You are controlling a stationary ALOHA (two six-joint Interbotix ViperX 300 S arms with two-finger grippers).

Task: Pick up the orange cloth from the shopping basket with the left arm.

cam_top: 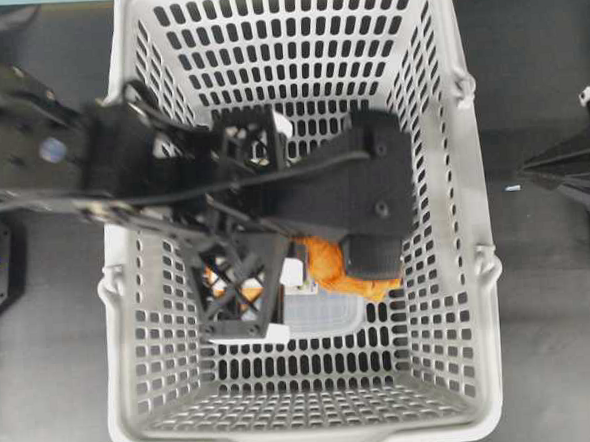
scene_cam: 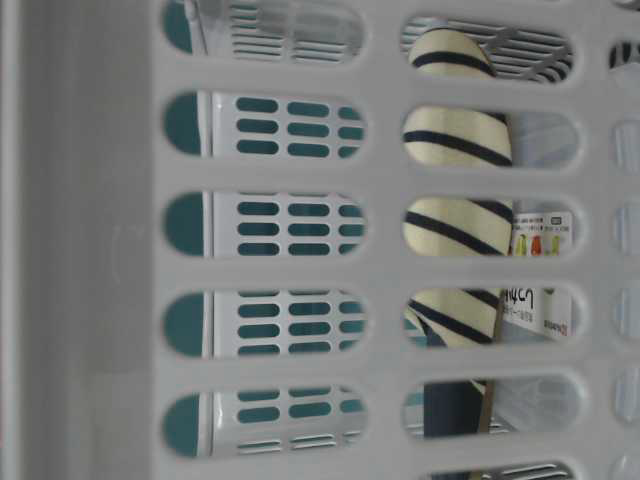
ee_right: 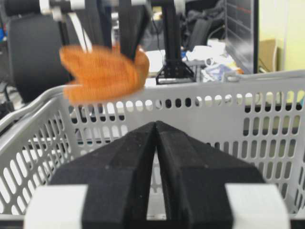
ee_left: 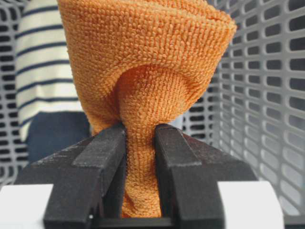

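Orange cloth [ee_left: 143, 71]: pinched in my left gripper [ee_left: 140, 157], bunched fold between the fingers, the rest hanging past my fingertips.
Height: seen from the right, it hangs above the basket [ee_right: 228, 114] rim.
Right gripper [ee_right: 156, 157]: mine too, closed, empty, outside the basket.
Slipper [ee_left: 45, 62]: behind, inside.

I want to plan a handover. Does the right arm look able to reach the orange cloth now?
Probably yes: the orange cloth hangs from the left gripper above the shopping basket rim, with open space between it and the shut right gripper.
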